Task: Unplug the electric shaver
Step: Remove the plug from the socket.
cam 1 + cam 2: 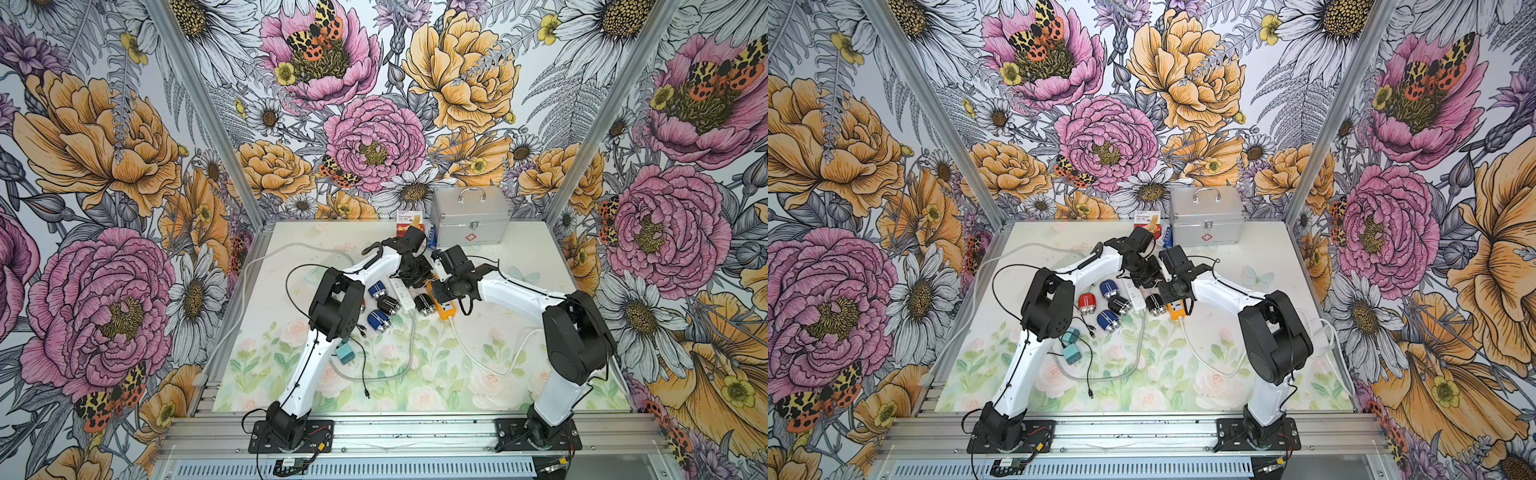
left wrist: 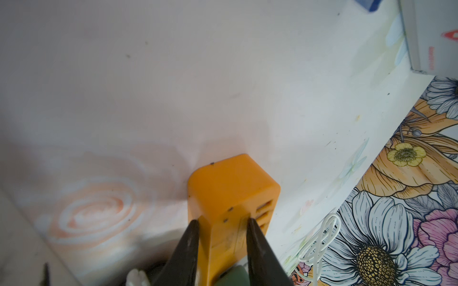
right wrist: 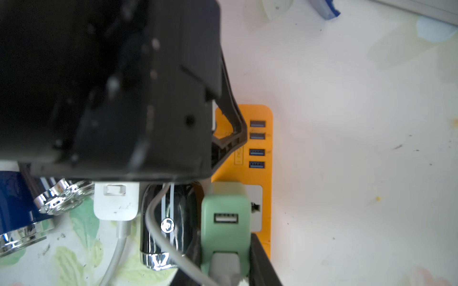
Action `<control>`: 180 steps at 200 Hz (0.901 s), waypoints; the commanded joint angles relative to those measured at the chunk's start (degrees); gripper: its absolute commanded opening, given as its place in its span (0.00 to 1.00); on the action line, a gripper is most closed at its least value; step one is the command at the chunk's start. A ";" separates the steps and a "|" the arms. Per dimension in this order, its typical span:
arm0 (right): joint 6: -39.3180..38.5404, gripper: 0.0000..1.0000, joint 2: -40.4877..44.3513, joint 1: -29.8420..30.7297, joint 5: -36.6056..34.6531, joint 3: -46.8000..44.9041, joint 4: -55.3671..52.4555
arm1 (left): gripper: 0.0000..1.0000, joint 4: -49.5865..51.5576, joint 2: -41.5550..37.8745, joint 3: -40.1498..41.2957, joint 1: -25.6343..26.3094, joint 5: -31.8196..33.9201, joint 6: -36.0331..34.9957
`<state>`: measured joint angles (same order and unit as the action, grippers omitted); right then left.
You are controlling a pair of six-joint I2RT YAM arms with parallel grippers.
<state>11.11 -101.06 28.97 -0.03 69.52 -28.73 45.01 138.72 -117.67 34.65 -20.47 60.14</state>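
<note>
A black electric shaver (image 3: 168, 222) lies beside the orange power strip (image 3: 255, 177), with a thin grey cable across it. In both top views this shaver (image 1: 424, 304) sits left of the strip (image 1: 445, 309). A green charger adapter (image 3: 225, 205) is plugged into the strip, and one of its USB ports is empty. My right gripper (image 3: 225, 247) is shut on that adapter, one finger on each side. My left gripper (image 2: 221, 222) straddles the strip's far end (image 2: 230, 183), with both black fingers (image 2: 251, 230) against it. Where the shaver's cable ends is hidden.
A white power strip (image 1: 401, 293) lies left of the black shaver, with two blue shavers (image 1: 377, 289), another black one (image 1: 388, 304) and a red one (image 1: 1087, 302) beside it. Teal adapters (image 1: 344, 353) and loose cords lie nearer the front. A silver case (image 1: 469, 220) stands at the back.
</note>
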 commanded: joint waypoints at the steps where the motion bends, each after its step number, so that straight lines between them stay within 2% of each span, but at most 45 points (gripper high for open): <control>1: 1.11 0.07 4.60 0.47 -1.04 0.51 0.43 | 0.32 3.30 1.16 2.19 0.19 1.24 0.93; 107: 0.30 0.05 7.95 0.21 -0.96 0.50 -0.85 | 0.29 3.22 1.15 1.00 0.06 1.54 0.48; 180: -0.43 0.05 12.27 0.04 2.83 -3.71 -5.92 | 0.44 3.06 -1.88 -2.96 0.26 5.51 -4.68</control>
<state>11.25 -90.85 28.91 1.02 67.33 -32.58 46.78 138.69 -118.83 34.65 -18.44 58.61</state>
